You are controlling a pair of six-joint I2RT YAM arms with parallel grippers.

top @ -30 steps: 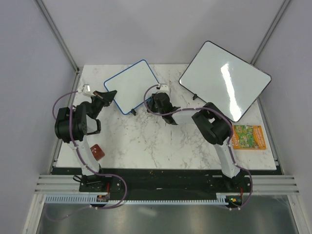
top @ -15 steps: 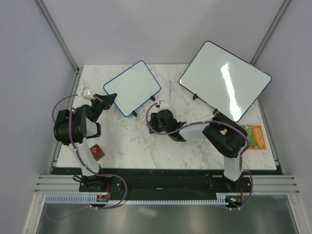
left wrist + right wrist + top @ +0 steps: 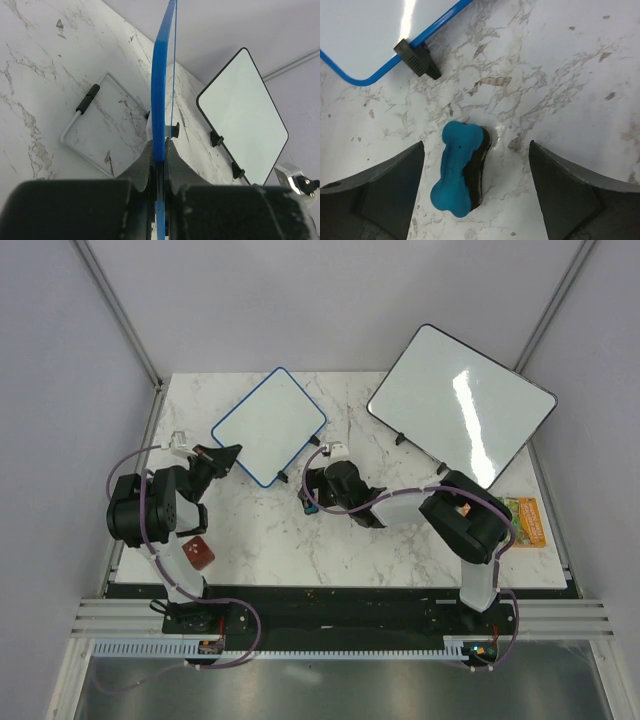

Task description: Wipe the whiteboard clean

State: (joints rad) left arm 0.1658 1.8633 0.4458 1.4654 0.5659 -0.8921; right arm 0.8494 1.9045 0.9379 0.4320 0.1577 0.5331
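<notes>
The whiteboard (image 3: 268, 424), blue-rimmed with a blank white face, is tilted up at the back left of the table. My left gripper (image 3: 226, 456) is shut on its near-left edge. In the left wrist view the blue rim (image 3: 160, 95) runs edge-on into that gripper (image 3: 160, 150). My right gripper (image 3: 312, 500) hangs open just off the board's near-right corner. A blue bone-shaped eraser (image 3: 460, 175) lies on the marble between its spread fingers (image 3: 375, 190), touching neither. The board's corner (image 3: 375, 30) and a black foot (image 3: 417, 58) show above it.
A larger black-rimmed whiteboard (image 3: 460, 415) stands at the back right. An orange-and-green card (image 3: 522, 522) lies at the right edge. A small reddish-brown object (image 3: 199, 553) sits near the left arm's base. A wire stand (image 3: 82, 102) lies on the marble under the blue board.
My right gripper pulled back from the board toward the table's middle, then opened and let the eraser down onto the marble. The left gripper has kept its grip, and the board has shifted slightly.
</notes>
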